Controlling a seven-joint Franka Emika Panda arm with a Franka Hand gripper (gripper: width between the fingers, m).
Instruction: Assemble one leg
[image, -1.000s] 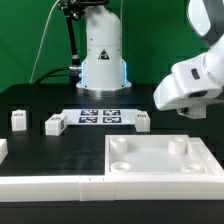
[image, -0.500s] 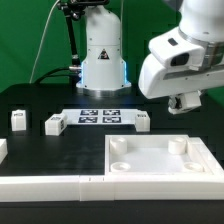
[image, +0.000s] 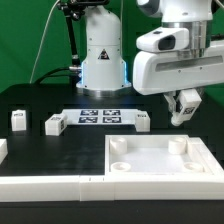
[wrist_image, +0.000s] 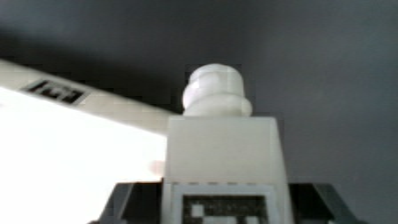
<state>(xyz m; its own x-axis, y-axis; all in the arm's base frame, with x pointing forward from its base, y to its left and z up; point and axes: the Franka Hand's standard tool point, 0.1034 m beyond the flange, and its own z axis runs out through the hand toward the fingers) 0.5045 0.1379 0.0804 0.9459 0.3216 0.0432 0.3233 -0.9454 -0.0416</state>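
**A:** Where is the leg (wrist_image: 222, 140)?

**B:** In the end effector (image: 184, 108), clamped at its tagged end with the rounded stud (wrist_image: 215, 88) pointing away from the wrist. It hangs clear of the tabletop (image: 80, 145), above or just behind the tray's far edge on the exterior view's right. Depth is unclear.

**A:** Handling?

**B:** Judged light, rigid moulded plastic. The faces look smooth, so it may slip or twist under side load. The best hold is on the flat sides of the block near the tag (wrist_image: 222, 208), leaving the stud free. The present grip matches that.

**A:** Tray (image: 160, 186)?

**B:** Flat on the tabletop. The round sockets (image: 122, 146) in view are empty, and nothing stands in it.

**A:** Other parts?

**B:** Three spare legs (image: 54, 123) lie on their sides on the tabletop, either side of the marker board (image: 100, 116). Two are well apart from the tray, and one is near its far edge.
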